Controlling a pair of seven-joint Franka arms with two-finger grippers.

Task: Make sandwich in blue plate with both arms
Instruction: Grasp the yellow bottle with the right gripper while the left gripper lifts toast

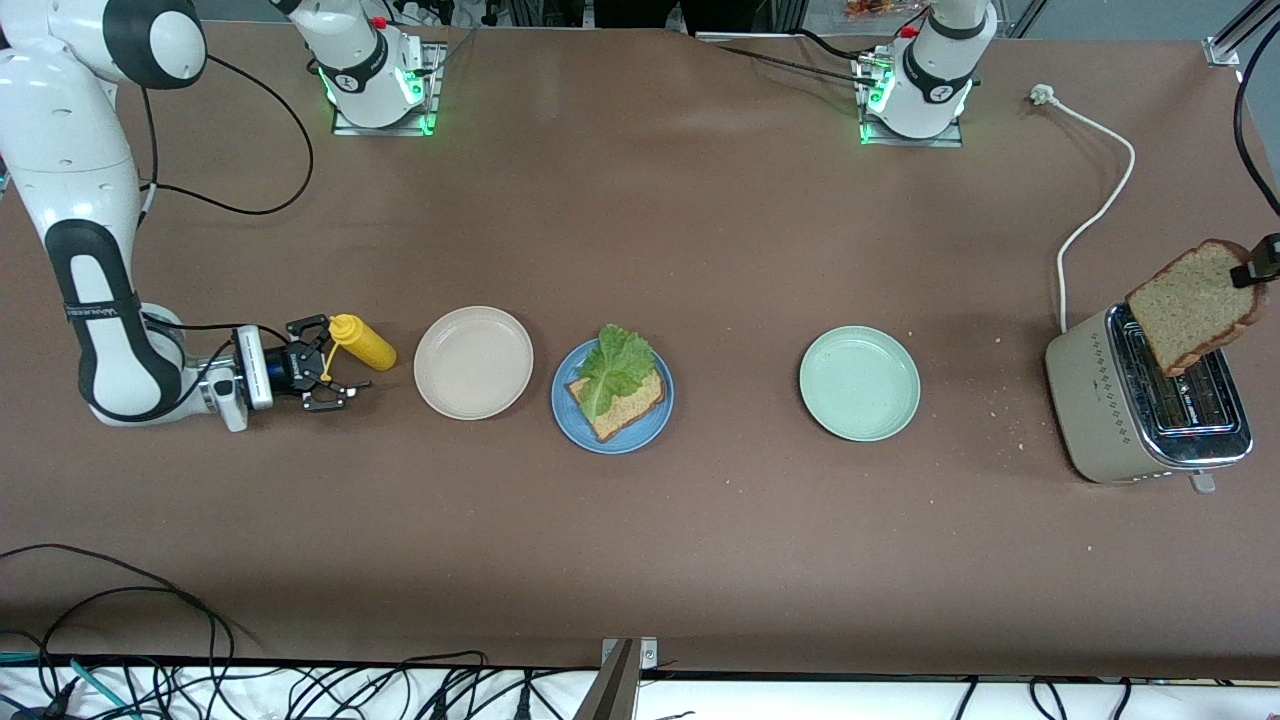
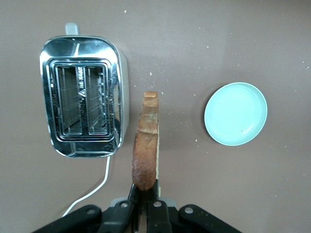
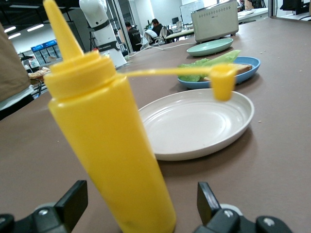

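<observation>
The blue plate (image 1: pixel 642 430) holds one brown bread slice (image 1: pixel 632 402) with a green lettuce leaf (image 1: pixel 615 365) on top; both also show in the right wrist view, the blue plate (image 3: pixel 245 72) and the lettuce leaf (image 3: pixel 209 63). My left gripper (image 1: pixel 1257 268) is shut on a second bread slice (image 1: pixel 1192 305) and holds it by its edge above the toaster (image 1: pixel 1100 400). In the left wrist view the left gripper (image 2: pixel 145 187) grips that slice (image 2: pixel 146 141) edge-on. My right gripper (image 1: pixel 325 365) is open, with a yellow squeeze bottle (image 1: pixel 365 343) between its fingers, touching neither.
A beige plate (image 1: pixel 473 362) stands between the bottle and the blue plate. A pale green plate (image 1: pixel 859 383) stands between the blue plate and the toaster. The toaster's two slots (image 2: pixel 82 104) are empty. A white cord (image 1: pixel 1100 200) runs from the toaster. Crumbs lie around it.
</observation>
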